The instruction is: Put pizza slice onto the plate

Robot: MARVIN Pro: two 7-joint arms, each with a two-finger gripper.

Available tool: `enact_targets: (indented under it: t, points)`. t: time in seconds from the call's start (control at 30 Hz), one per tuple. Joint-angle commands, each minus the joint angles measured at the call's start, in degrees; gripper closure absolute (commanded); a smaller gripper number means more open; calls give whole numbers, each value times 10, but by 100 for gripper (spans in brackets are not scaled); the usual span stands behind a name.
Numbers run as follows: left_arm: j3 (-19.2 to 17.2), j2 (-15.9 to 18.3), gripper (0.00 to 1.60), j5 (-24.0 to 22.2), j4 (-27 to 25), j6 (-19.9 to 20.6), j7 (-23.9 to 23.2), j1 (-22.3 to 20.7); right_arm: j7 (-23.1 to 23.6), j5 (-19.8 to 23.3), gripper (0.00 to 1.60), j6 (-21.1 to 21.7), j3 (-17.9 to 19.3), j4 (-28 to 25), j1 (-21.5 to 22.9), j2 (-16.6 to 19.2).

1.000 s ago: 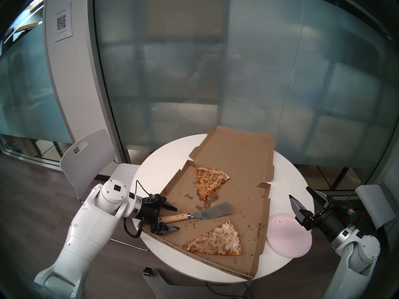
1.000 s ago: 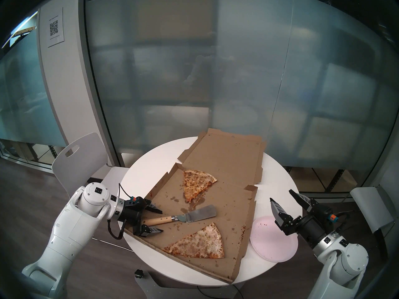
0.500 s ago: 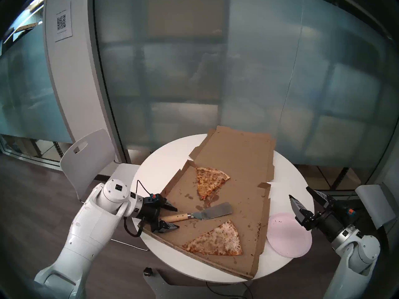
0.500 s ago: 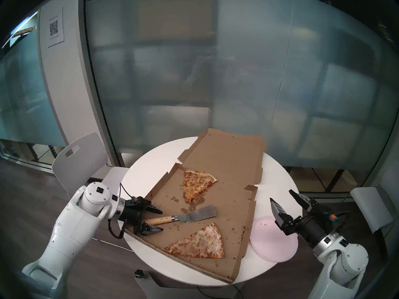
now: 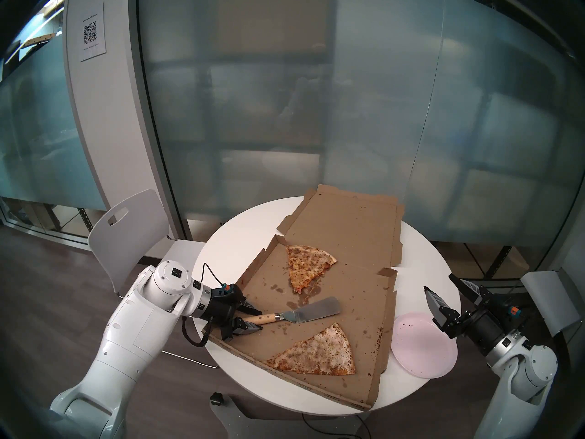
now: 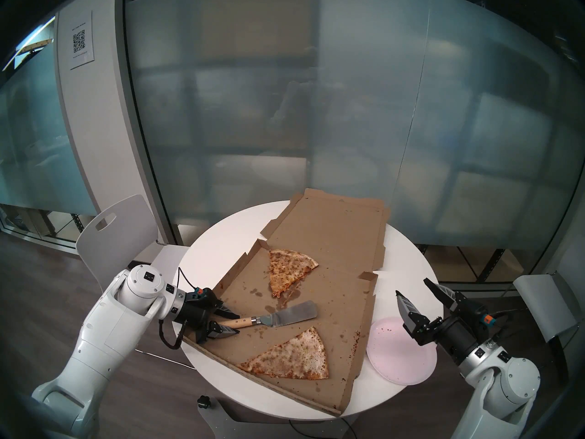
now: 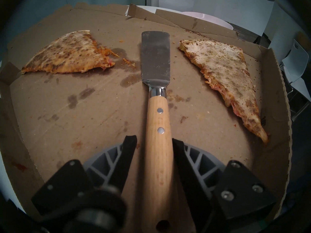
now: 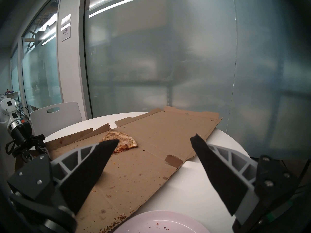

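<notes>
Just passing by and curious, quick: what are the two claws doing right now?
Left gripper: fingers flank the spatula's wooden handle; cannot tell if it is clamped.
Right gripper: open, holding nothing, above the pink plate.

Dim cool light, fisheye vignette, soft shadows
</notes>
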Motion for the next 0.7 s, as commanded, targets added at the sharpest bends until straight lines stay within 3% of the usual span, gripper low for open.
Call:
enact_targets:
  t: [0.0,0.03,0.07,0.47,0.67]
  points:
    - [1,5,129,4,-6,5,-2,5,1,4,0,0,1,-9,1,-1]
    - [1,6,133,5,-8,6,-3,5,1,4,0,0,1,-9,1,-1]
    - [1,7,160,5,-9,6,-3,5,1,4,0,0,1,-9,1,-1]
    - [7,23,160,5,-17,-2,-27,-4,1,4,0,0,1,-9,1,-1]
    - [-7,26,160,-4,-29,3,-32,-4,1,4,0,0,1,-9,1,-1]
